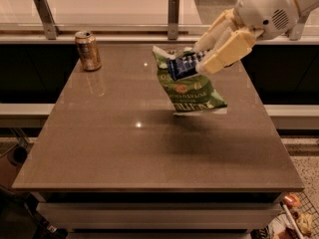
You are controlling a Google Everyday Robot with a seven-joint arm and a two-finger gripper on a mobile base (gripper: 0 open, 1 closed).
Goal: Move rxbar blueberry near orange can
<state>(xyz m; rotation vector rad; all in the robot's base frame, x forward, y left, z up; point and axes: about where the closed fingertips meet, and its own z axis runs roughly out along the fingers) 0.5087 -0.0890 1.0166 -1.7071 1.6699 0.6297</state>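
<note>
Well to the right of the orange can (88, 50), over the back-right part of the worktop (124, 153), the gripper (200, 58) hangs at the end of a white rounded arm housing (266, 6) in the upper right corner. The 2 tan fingers (227, 51) are pinching the rxbar blueberry (183, 66) by its right end, 1 finger above the wrapper and 1 below. The bar is dark blue with white lettering, tilted with its free left end lower and pointing toward the can's side. It shows in front of the top half of a green-and-white chip bag (194, 91); the 2 overlap in view and touch. The bag is also right of the can and well apart from it, printed face toward the camera, with a white edge along its bottom. The bag is raised off the worktop; a dark shadow (224, 133) spreads just below it. The can stands upright at the back-left corner, silver top up, with bare brown surface between it and the bar. Behind the can, 2 metal posts (46, 16) rise along the worktop's back edge, 1 just left of the can, the other farther right, nearer the bag.
</note>
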